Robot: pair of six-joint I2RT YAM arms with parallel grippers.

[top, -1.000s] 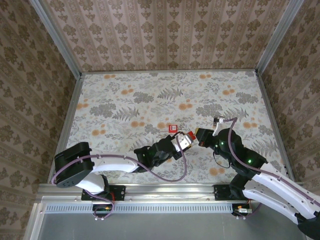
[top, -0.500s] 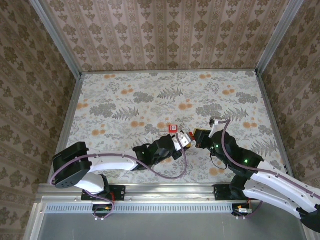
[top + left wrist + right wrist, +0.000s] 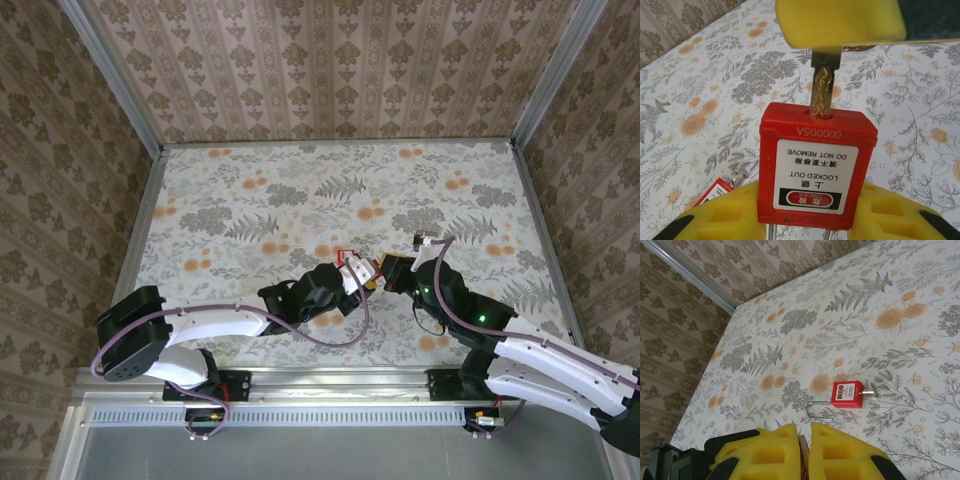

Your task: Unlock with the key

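Surface: the table (image 3: 250, 200) is covered with a floral cloth of grey ferns and orange blooms. Brown damask walls (image 3: 330, 60) close it in on three sides, with metal rails at the joins.

Around: a second red padlock (image 3: 847, 394) lies flat on the cloth, white label up, its bare metal shackle stretched out on the cloth. It sits just beyond my two grippers and touches neither.

Left gripper (image 3: 810, 220): clenched on the red padlock (image 3: 817, 170), held above the cloth toward the near middle of the table. The body is pinched between the yellow pads, and the "LOCKED OUT" label faces the wrist camera.

Right gripper (image 3: 802, 450): clamped tight on the key (image 3: 821, 92). The blade tip sits in the keyway at the padlock's end, and most of the blade shows outside.
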